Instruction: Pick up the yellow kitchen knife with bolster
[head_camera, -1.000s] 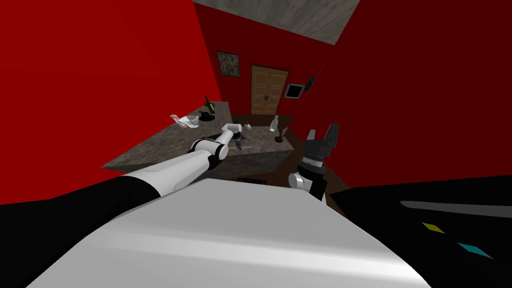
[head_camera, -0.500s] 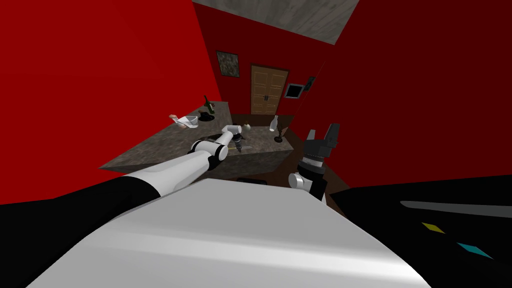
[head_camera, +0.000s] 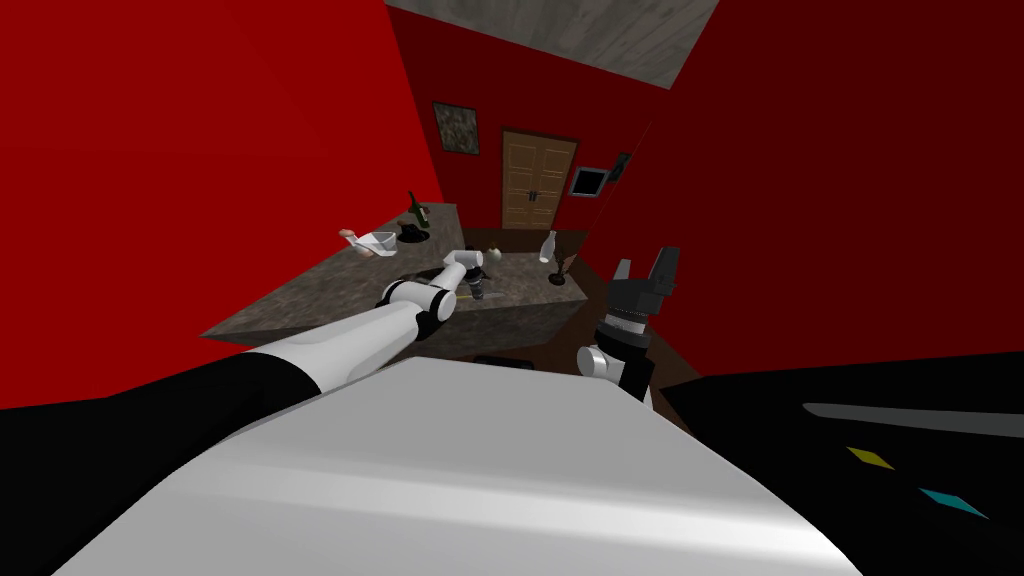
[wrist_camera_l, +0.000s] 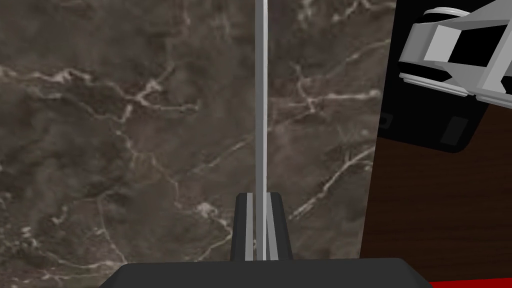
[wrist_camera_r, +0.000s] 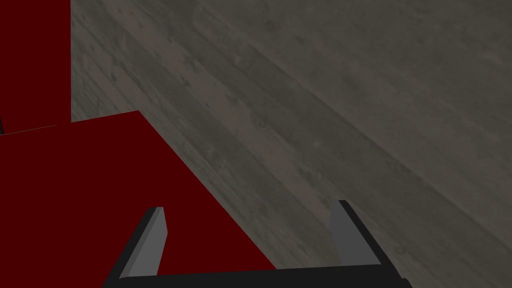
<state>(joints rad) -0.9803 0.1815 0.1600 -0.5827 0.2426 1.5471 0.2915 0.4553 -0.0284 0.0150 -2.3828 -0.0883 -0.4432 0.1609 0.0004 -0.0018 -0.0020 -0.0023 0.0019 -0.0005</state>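
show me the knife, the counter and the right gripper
knife (wrist_camera_l: 260, 100), left wrist view, on the thin grey blade seen edge-on
counter (wrist_camera_l: 125, 125), left wrist view, on the bare marbled top
right gripper (wrist_camera_r: 250, 207), right wrist view, midway between its open fingertips

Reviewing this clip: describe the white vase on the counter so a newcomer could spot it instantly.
Find the dark marbled counter in front of the wooden double door. Near its right end stands the white vase, upright. It is slim and narrow-necked, unlike the dark green bottle by the red wall.
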